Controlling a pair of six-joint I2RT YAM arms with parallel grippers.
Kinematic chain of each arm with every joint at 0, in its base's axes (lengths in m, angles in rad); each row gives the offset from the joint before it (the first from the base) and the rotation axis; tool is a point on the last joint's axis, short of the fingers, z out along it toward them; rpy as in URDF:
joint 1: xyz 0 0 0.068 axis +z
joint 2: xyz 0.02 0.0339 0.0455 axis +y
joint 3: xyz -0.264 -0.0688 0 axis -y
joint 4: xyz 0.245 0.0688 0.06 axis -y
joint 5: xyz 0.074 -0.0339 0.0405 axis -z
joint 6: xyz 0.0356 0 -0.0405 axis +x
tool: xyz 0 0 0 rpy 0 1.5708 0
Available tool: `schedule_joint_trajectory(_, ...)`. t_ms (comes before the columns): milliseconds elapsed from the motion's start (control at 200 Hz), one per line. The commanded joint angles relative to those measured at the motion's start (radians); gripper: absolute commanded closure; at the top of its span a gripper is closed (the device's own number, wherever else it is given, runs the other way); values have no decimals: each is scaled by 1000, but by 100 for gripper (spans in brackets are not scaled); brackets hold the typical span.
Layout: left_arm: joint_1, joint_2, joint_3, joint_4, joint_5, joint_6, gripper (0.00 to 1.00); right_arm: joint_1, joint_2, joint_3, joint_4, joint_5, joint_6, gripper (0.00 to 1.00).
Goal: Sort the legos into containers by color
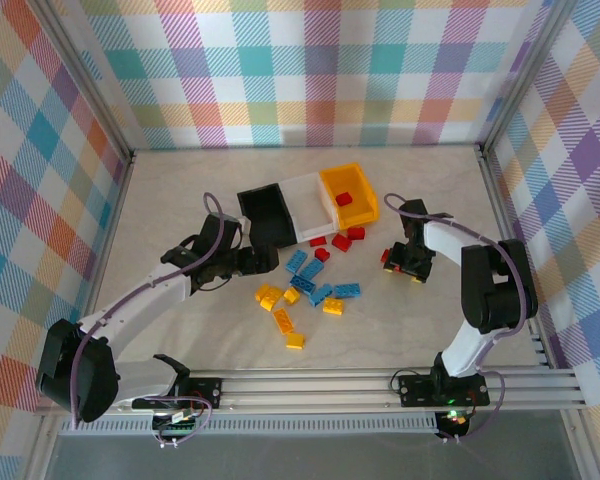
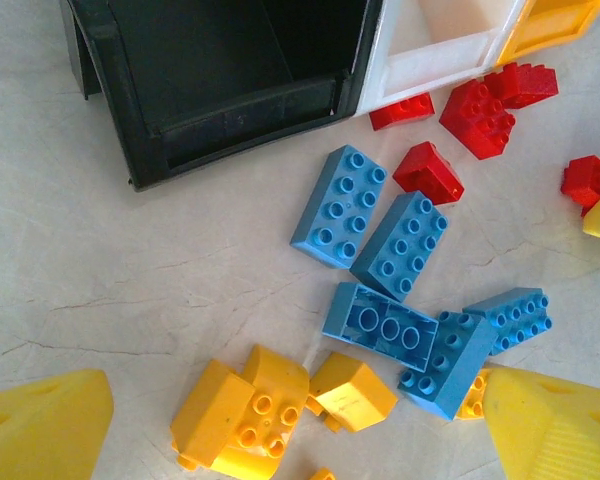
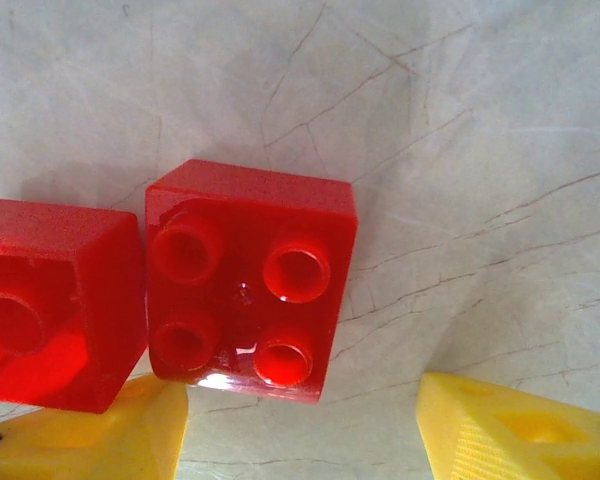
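Checking my feed. The containers (image 1: 310, 228) sit in a row at the far middle of the tabletop (image 1: 180, 200). The black bin (image 1: 265, 215) is on the left, the white bin (image 1: 302, 195) is in the middle and the orange-yellow bin (image 1: 366, 207) is on the right, with one red brick (image 1: 344, 198) lying in that last one.

The rest of the legos (image 1: 320, 295) are loose on the near side of the bins: reds (image 1: 341, 242) closest to them, blues (image 2: 338, 205) nearer to me, yellows (image 2: 242, 408) nearest.

My left jaws are spread wide and holding nothing, with the yellow fingers (image 2: 40, 425) on either side of the blue and yellow pile.

My right jaws are wide too, down low, right of the pile. A four-stud red brick (image 3: 250, 295) sits just ahead of the fingertips (image 3: 90, 435), pressed up against a second red one (image 3: 50, 310).
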Motion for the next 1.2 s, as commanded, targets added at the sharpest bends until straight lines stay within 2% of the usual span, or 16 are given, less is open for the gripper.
schedule_joint_trajectory(0, -8, 5, 28, -18, -23, 28, 4, -9, 13, 16, 160, -6, -17, 38)
schedule_joint_trajectory(425, -7, -1, 23, -18, -22, 27, 4, -9, -39, 18, 151, 71, -11, 43)
schedule_joint_trajectory(520, -9, -9, 18, -20, -25, 27, 4, -9, -41, 22, 145, 86, -8, 36)
schedule_joint_trajectory(730, -8, -18, 14, -28, -27, 28, 4, -16, -10, 46, 145, 88, -9, 33)
schedule_joint_trajectory(1195, -6, -37, 8, -39, -37, 30, 4, -29, 42, 80, 127, 88, -4, 37)
